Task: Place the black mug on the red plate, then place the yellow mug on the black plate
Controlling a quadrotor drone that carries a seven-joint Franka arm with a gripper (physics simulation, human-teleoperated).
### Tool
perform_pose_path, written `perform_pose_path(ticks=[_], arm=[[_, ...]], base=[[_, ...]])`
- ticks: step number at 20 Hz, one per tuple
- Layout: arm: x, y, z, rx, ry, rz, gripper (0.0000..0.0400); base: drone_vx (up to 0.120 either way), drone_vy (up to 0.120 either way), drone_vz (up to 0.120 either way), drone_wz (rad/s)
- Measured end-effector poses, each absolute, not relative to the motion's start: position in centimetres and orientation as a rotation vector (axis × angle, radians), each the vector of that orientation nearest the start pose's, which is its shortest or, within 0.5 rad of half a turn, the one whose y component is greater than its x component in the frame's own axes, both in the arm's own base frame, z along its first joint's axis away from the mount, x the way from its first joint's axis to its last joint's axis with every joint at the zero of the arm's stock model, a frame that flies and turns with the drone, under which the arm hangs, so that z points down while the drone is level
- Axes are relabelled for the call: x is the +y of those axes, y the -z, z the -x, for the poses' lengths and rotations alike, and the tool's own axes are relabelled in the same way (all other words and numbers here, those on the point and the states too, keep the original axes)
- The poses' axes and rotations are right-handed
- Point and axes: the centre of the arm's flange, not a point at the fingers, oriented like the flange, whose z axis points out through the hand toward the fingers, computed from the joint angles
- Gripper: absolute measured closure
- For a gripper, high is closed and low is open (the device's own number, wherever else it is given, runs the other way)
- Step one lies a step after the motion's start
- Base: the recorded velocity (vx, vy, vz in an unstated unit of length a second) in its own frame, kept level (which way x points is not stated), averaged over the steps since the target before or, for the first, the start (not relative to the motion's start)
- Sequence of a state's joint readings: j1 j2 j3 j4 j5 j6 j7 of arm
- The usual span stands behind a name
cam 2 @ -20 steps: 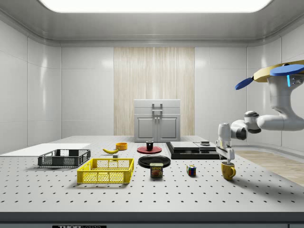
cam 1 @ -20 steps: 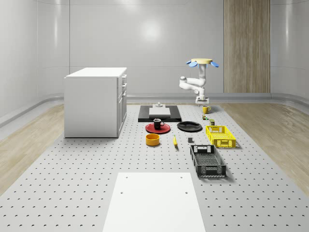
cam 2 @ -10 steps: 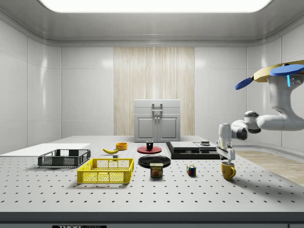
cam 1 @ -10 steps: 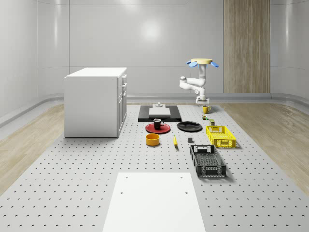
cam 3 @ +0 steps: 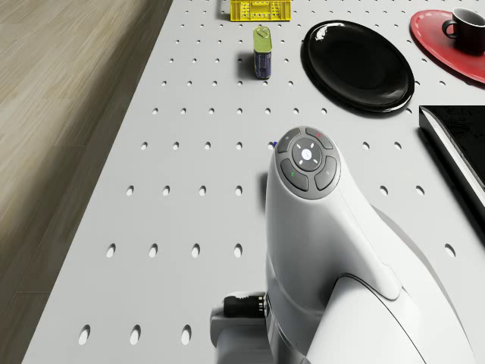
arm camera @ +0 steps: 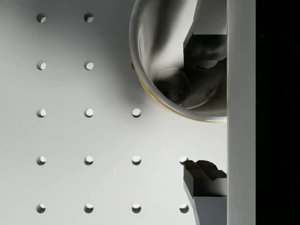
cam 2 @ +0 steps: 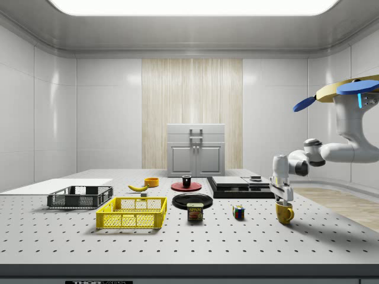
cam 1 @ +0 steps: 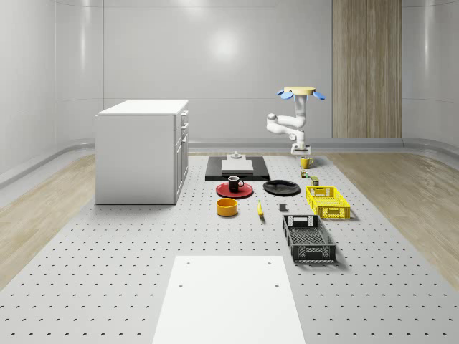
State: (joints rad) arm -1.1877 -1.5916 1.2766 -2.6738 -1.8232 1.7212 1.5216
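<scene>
- Hovering at the far right corner of the perforated grey desk [cam 1: 107,287] as the whole-scene view shows it, the quadrotor drone with yellow body and blue rotors [cam 2: 346,90] hangs in the air beyond the round yellow ceramic mug [cam 2: 284,212], with its white arm reaching down toward that mug.
- The gripper [arm camera: 204,110] stands directly above the yellow mug, pointing down. In the wrist view one finger [arm camera: 206,51] sits inside the mug's opening and the other finger [arm camera: 204,180] sits outside the wall, so the jaws are apart and straddle the rim; nothing is clamped.
- Critical relation: the mug wall lies between the two fingers, and the mug stands upright on the desk. Closing should pinch the wall, judged from this alignment.
- The small black mug [cam 1: 234,183] already stands on the flat red plate [cam 1: 224,190], so the first step appears complete.
- The glossy black plate [cam 1: 281,188] lies well apart from the yellow mug, just beside the red plate, on the side toward the yellow mug.
- Legible writing: none can be read with confidence; the small tin can [cam 3: 262,51] between the yellow mug and the black plate carries a label too small to make out.
</scene>
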Motion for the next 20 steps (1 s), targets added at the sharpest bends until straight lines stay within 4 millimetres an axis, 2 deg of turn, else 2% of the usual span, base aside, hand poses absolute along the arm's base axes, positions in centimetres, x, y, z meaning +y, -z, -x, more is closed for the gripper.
perform_pose_path(ticks=[3,6,13,20], arm=[[7.0,-53.6,-35.3,-0.002,-0.786,-0.002,0.0230],[7.0,-53.6,-35.3,-0.002,-0.786,-0.002,0.0262],[7.0,-53.2,-35.3,-0.002,-0.786,-0.002,0.0285],[7.0,-50.9,-35.3,-0.002,-0.786,-0.002,0.0289]], base=[[0.000,0.000,0.000,0.000],[0.000,0.000,0.000,0.000],[0.000,0.000,0.000,0.000],[0.000,0.000,0.114,0.000]])
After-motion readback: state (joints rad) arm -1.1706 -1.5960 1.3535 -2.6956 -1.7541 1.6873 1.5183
